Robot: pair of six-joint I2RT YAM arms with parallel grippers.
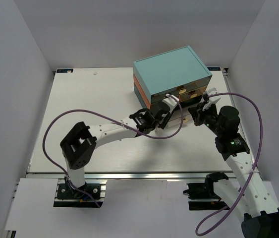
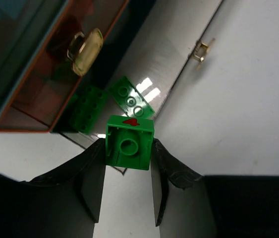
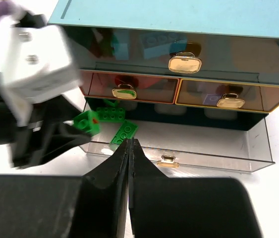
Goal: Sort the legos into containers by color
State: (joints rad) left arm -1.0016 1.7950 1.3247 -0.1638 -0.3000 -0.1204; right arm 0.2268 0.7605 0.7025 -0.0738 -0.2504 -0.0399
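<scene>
The chest (image 1: 171, 72) has a pale teal top, orange and dark teal layers and cream-gold handles (image 3: 184, 63). Its clear bottom drawer (image 3: 213, 144) is pulled open. Two green legos (image 2: 131, 96) (image 2: 87, 108) lie in the drawer's left end; they also show in the right wrist view (image 3: 124, 132). My left gripper (image 2: 128, 148) is shut on a small green lego (image 2: 129, 141) with a red mark, held over the drawer's left front edge (image 3: 87, 122). My right gripper (image 3: 130, 144) is shut and empty, in front of the open drawer. Other coloured legos show dimly inside the closed drawers.
The chest stands at the table's back right, near the right wall (image 1: 268, 59). My two arms are close together in front of it, left wrist (image 1: 146, 120) beside right wrist (image 1: 213, 116). Purple cables (image 1: 248, 106) loop over both arms.
</scene>
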